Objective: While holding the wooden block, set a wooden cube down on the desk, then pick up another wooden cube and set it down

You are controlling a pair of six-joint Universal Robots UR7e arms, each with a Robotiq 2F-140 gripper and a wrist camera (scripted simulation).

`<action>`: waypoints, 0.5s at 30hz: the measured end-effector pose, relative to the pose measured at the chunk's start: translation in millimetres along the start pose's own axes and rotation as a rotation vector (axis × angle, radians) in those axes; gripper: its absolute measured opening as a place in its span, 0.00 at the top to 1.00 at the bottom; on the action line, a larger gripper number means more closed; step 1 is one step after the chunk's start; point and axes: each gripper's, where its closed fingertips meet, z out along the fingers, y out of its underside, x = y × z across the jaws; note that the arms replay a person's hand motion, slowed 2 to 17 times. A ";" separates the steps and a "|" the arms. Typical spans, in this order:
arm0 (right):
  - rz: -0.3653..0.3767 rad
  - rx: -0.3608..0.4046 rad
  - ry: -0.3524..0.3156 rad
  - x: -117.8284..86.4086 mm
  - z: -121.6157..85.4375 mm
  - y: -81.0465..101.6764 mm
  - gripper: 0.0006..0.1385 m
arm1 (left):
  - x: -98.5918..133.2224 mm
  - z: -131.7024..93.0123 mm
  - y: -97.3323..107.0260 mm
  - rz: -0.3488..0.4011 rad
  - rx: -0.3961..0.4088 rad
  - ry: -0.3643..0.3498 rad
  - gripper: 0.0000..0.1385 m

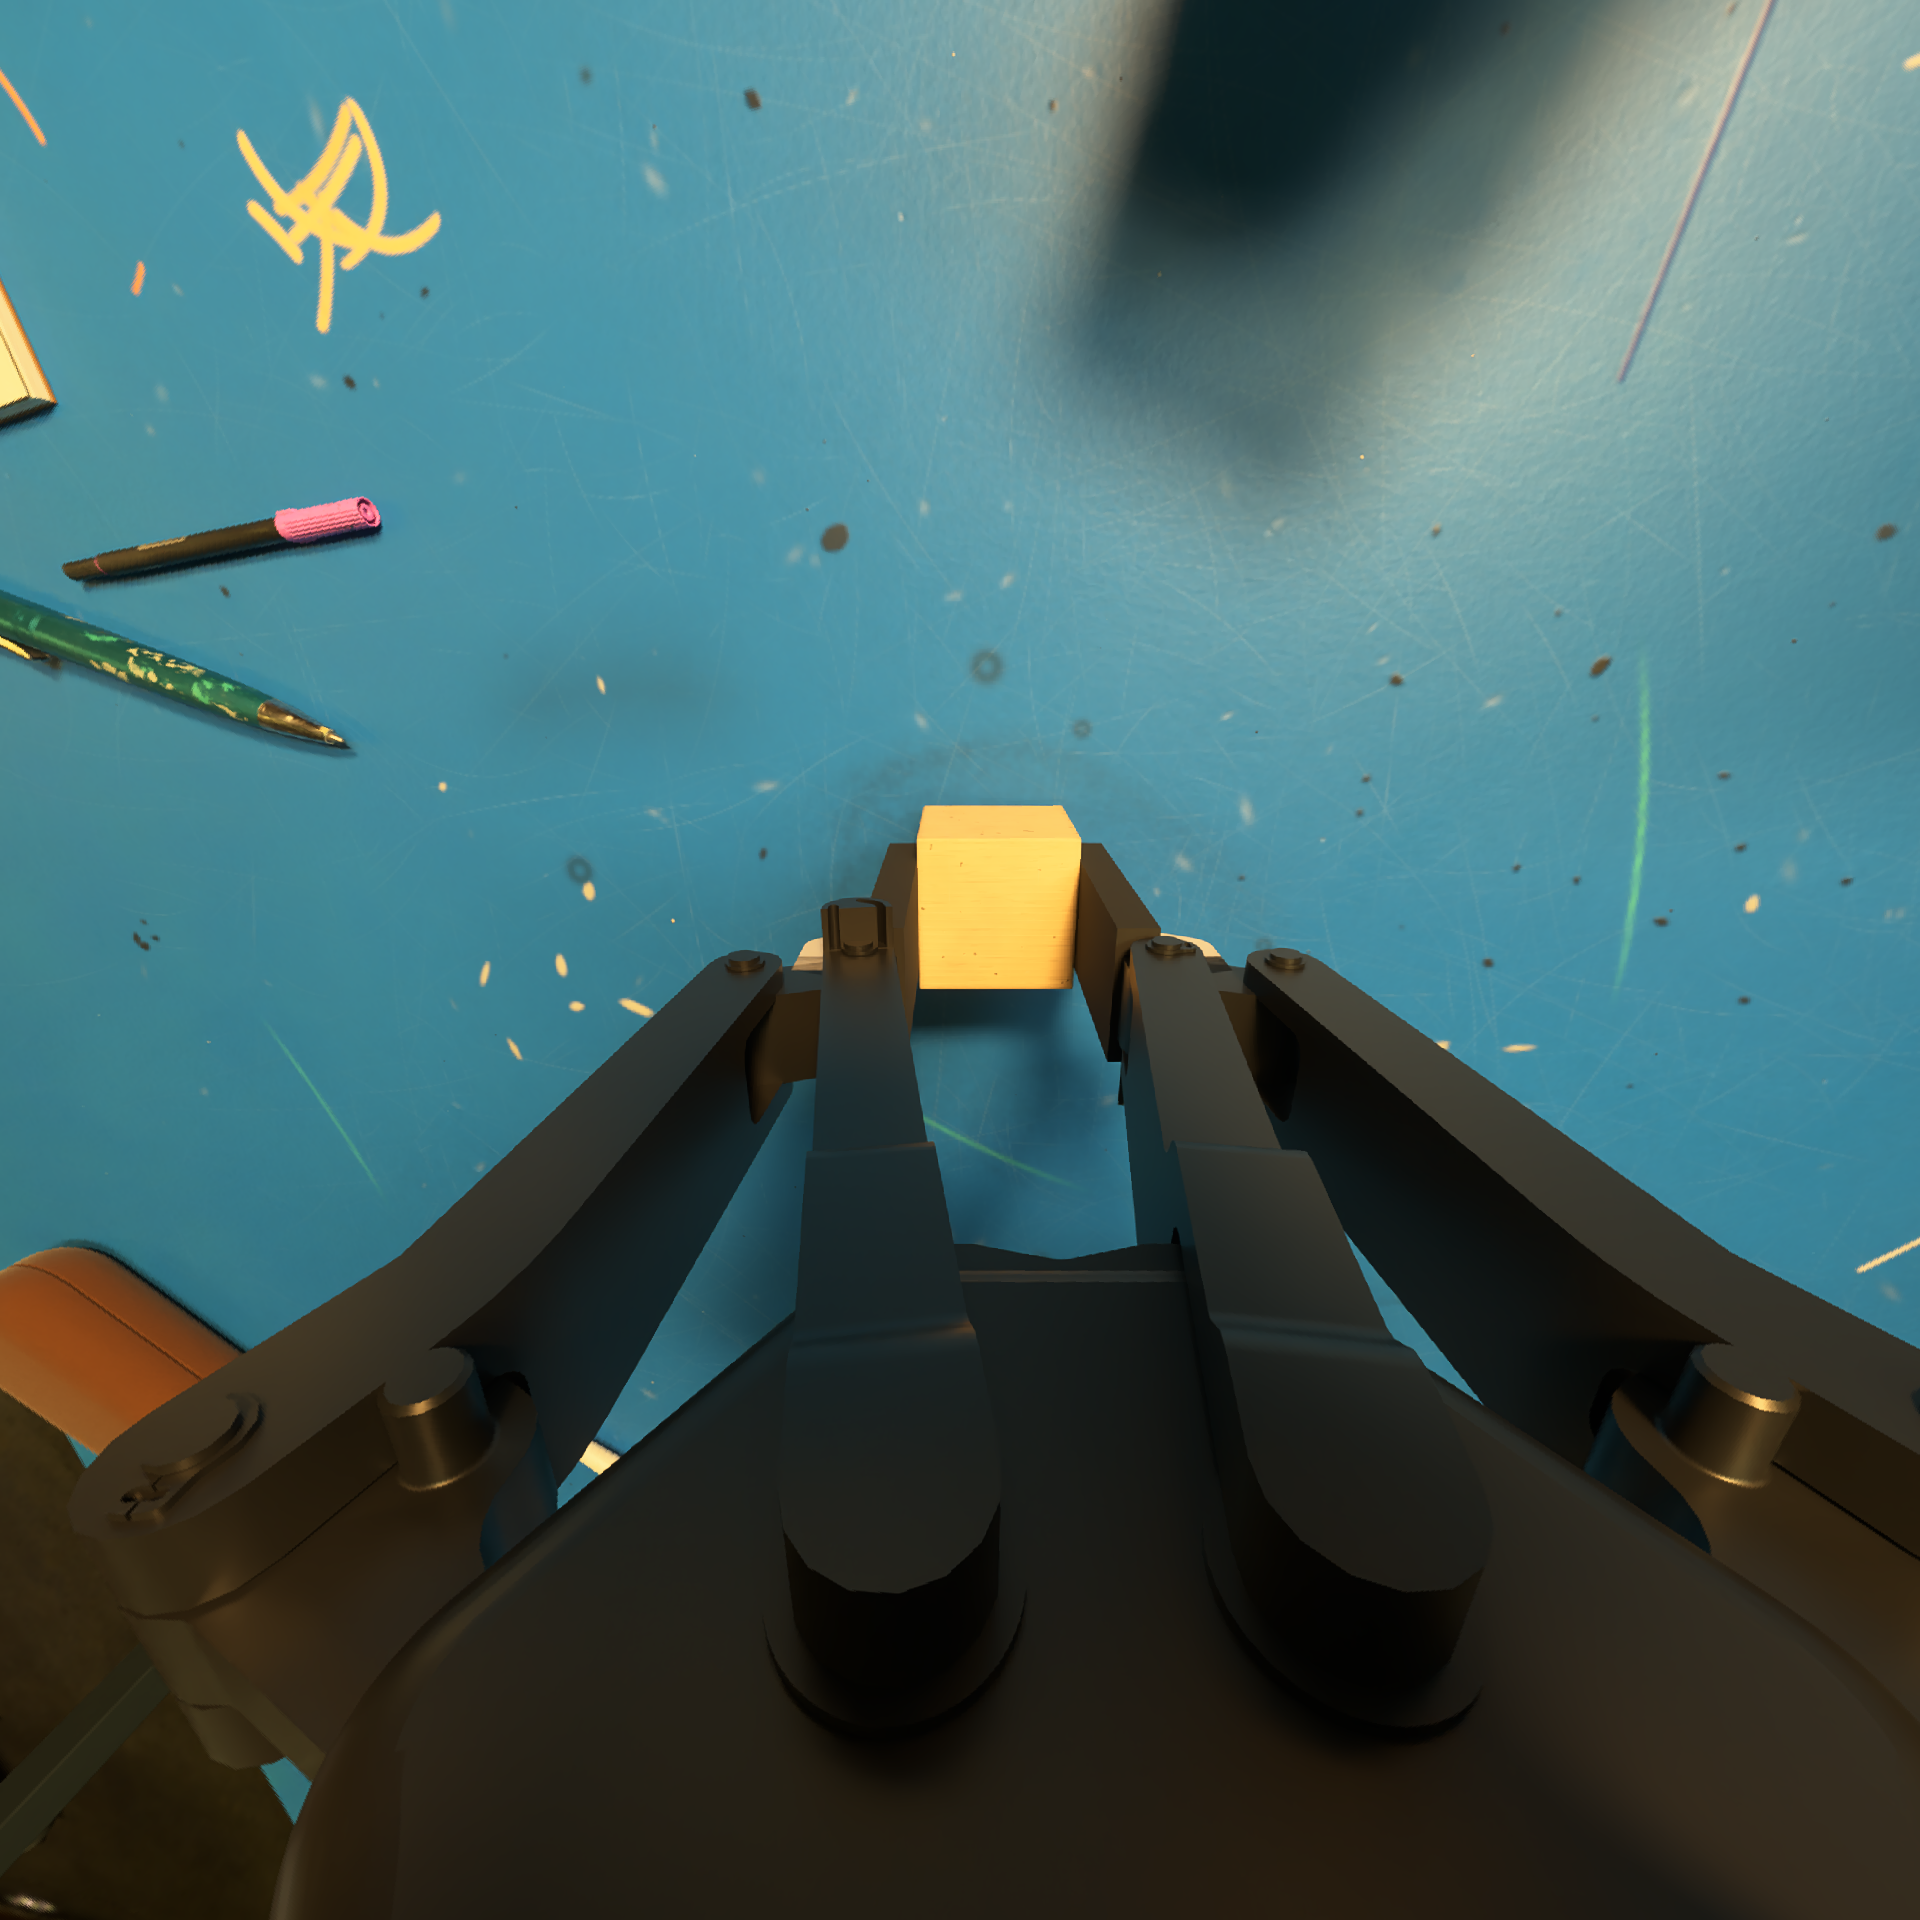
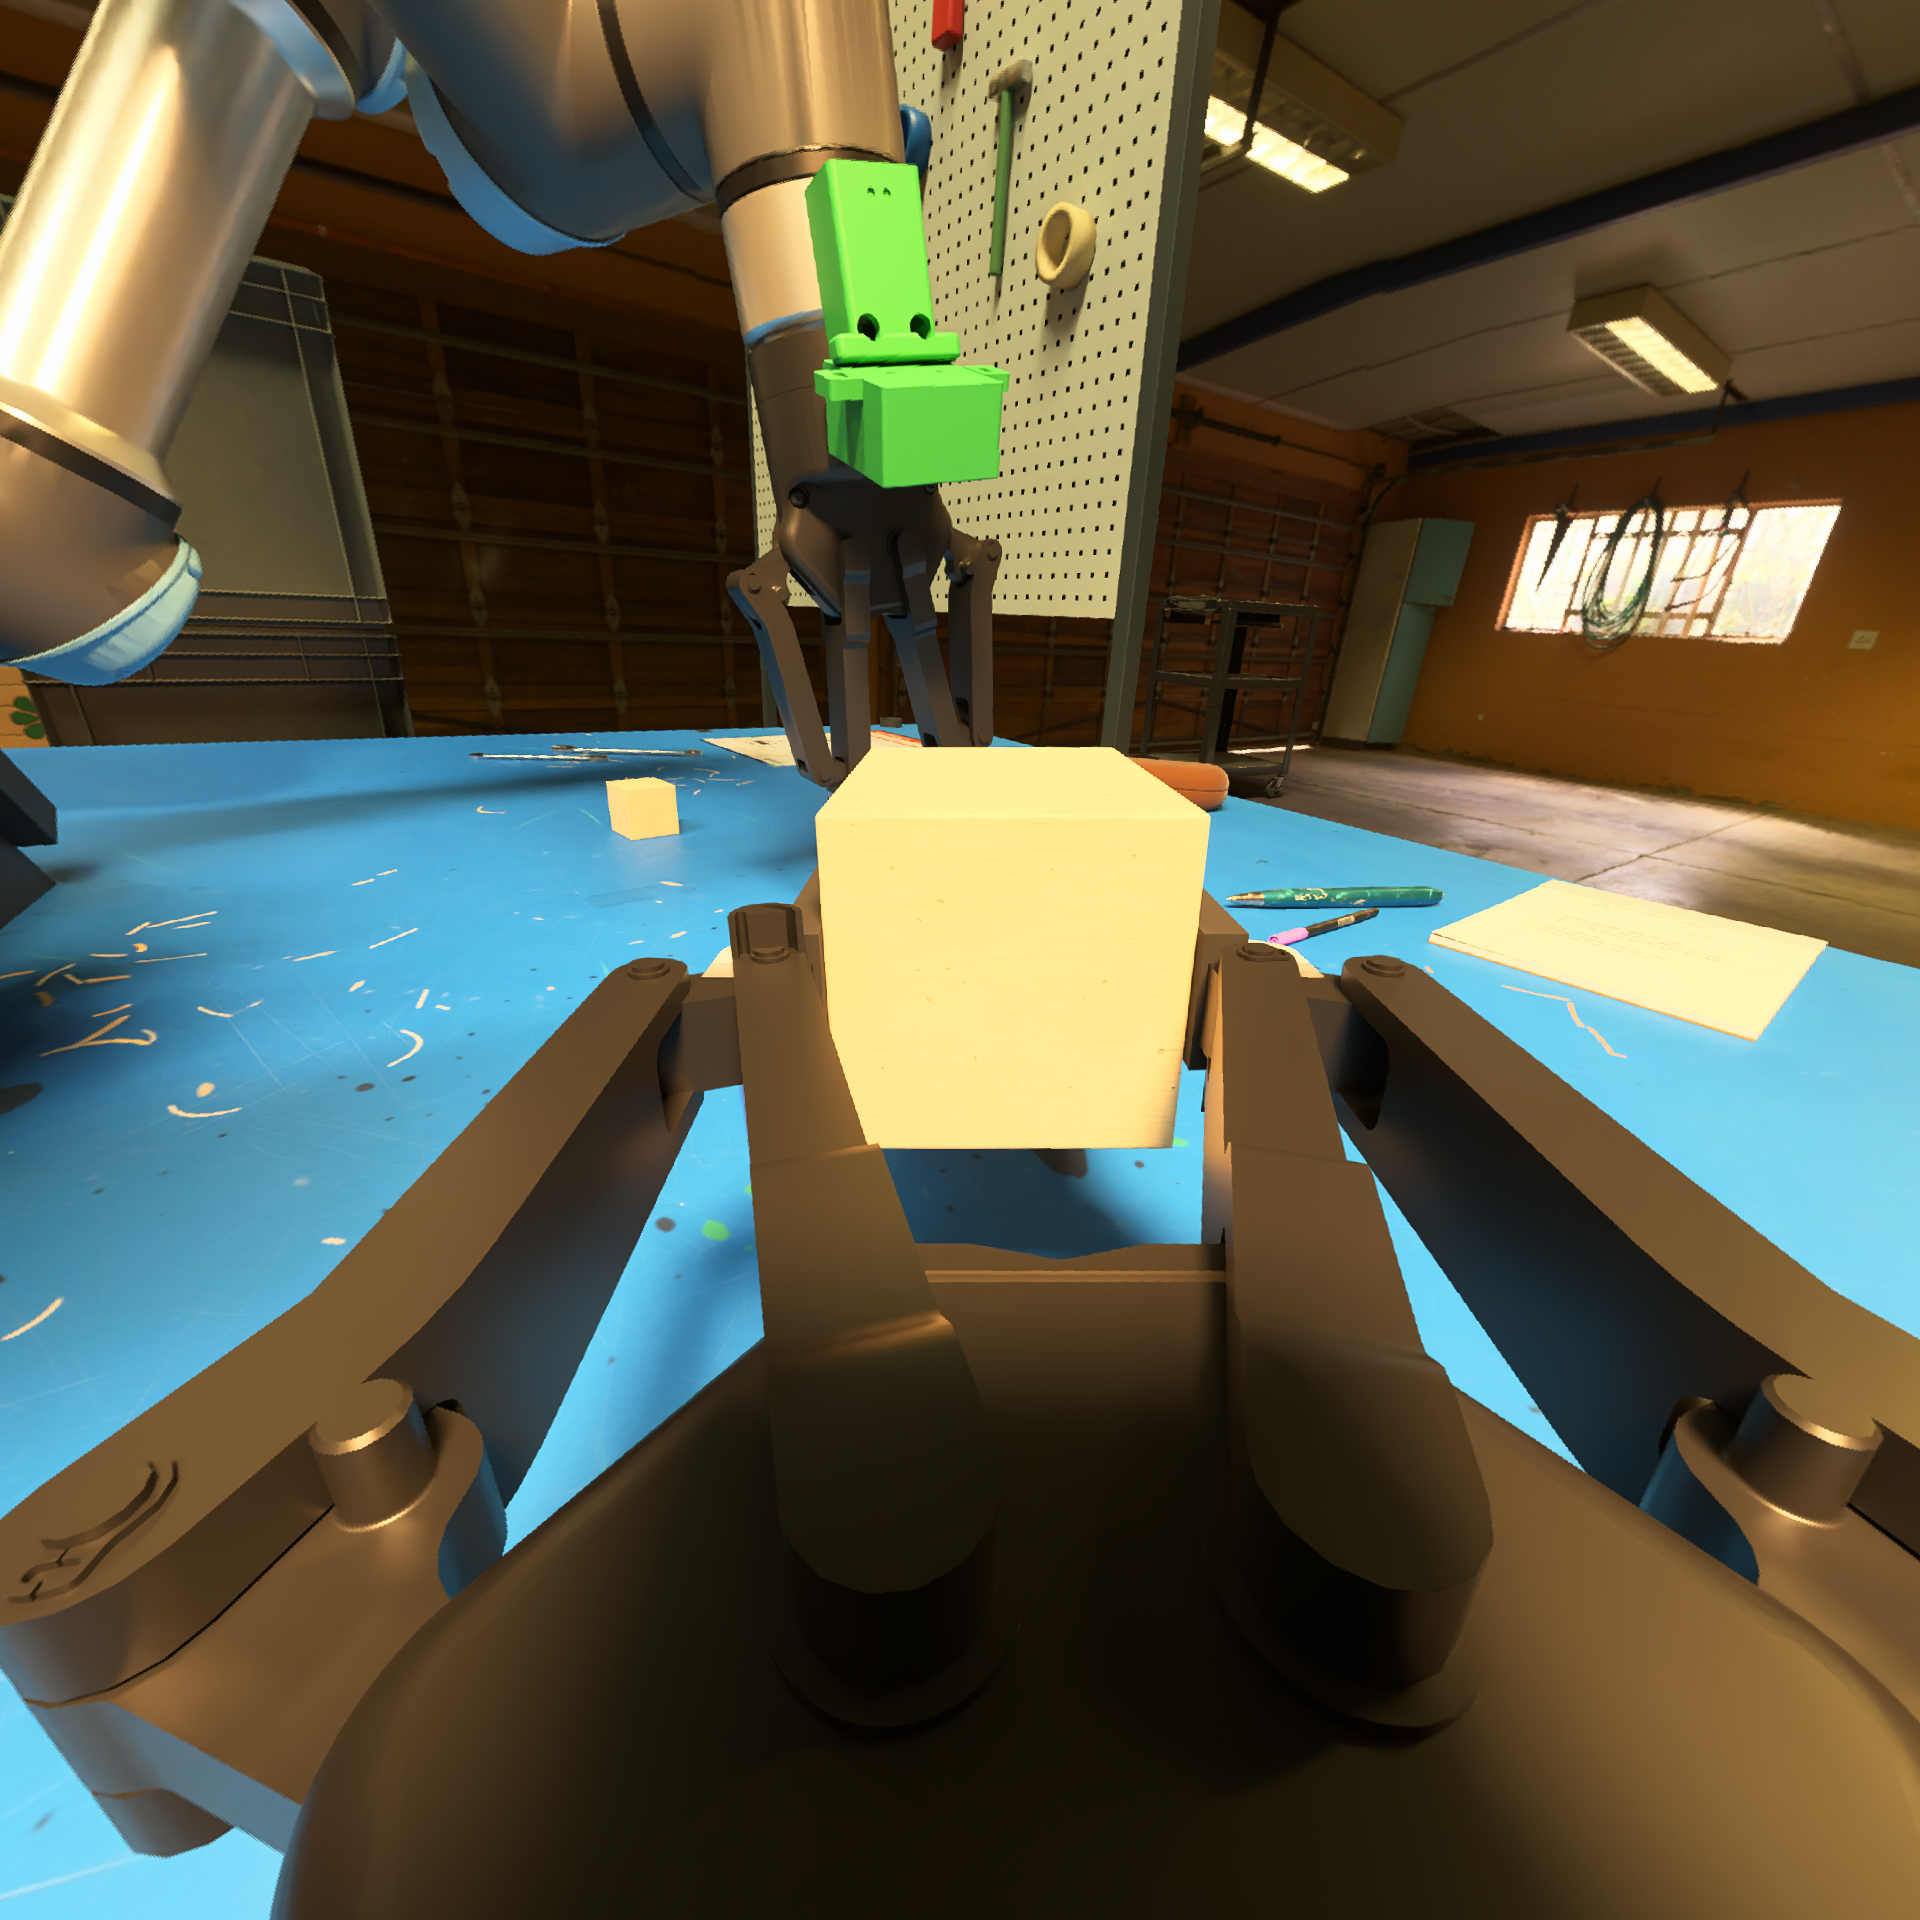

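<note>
In the left wrist view my left gripper [image 1: 997,914] points down at the blue desk [image 1: 1039,468] and is shut on a small wooden cube [image 1: 997,899], held between its fingertips. I cannot tell whether the cube touches the desk. In the right wrist view my right gripper [image 2: 1008,966] is shut on a large pale wooden block [image 2: 1008,945], held above the desk [image 2: 312,987]. Another small wooden cube [image 2: 642,807] sits on the desk at the far left. The left arm [image 2: 800,260] hangs just behind the block, which hides its fingertips.
A pink-capped marker [image 1: 223,538] and a green pen [image 1: 177,675] lie to the left of the left gripper; both show right of the block [image 2: 1330,896]. A notepad [image 2: 1626,956] lies far right. A pegboard [image 2: 1049,312] stands behind the desk. Metal tools [image 2: 582,753] lie at the back.
</note>
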 end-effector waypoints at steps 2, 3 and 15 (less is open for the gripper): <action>0.000 0.000 0.000 0.0 0.0 0.0 0.51 | 0.2 0.1 -0.2 0.001 -0.001 -0.001 0.72; 0.000 0.000 0.000 0.1 -0.1 0.0 0.51 | 0.2 0.1 -0.4 0.001 -0.001 -0.002 0.72; -0.001 0.001 0.000 -0.1 -0.2 -0.1 0.51 | 0.5 0.5 -1.4 0.003 -0.007 -0.007 0.72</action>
